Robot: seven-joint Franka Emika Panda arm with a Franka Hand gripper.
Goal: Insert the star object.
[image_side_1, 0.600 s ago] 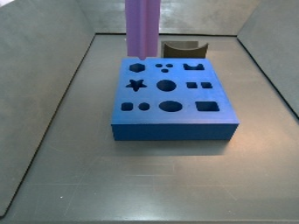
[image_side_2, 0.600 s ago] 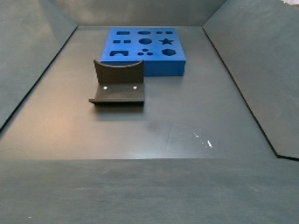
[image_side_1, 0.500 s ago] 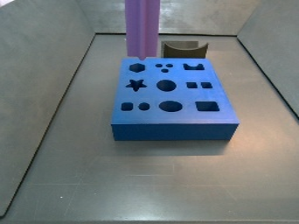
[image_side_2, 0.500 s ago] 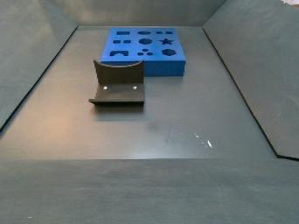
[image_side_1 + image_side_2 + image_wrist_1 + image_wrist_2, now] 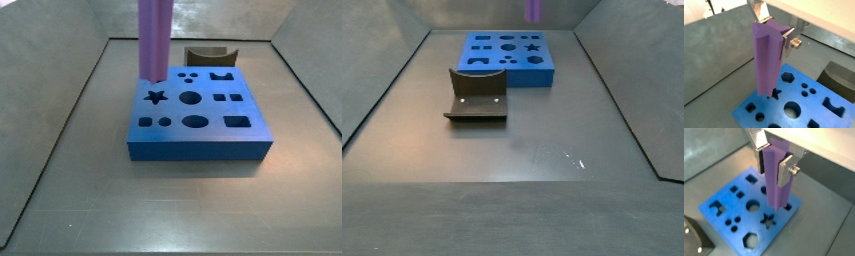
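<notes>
Claw (image 5: 774, 34) gripping star object (image 5: 769, 60) upright | bar has shifted sideways, lower tip now hanging just above star hole (image 5: 155, 97) of blue block (image 5: 199, 150) | insertion not yet begun

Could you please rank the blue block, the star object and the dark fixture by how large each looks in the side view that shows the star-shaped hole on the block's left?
1. blue block, largest.
2. star object, held upright in the gripper, top cropped.
3. fixture, smallest; farther back and partly hidden, so unsure.
</notes>
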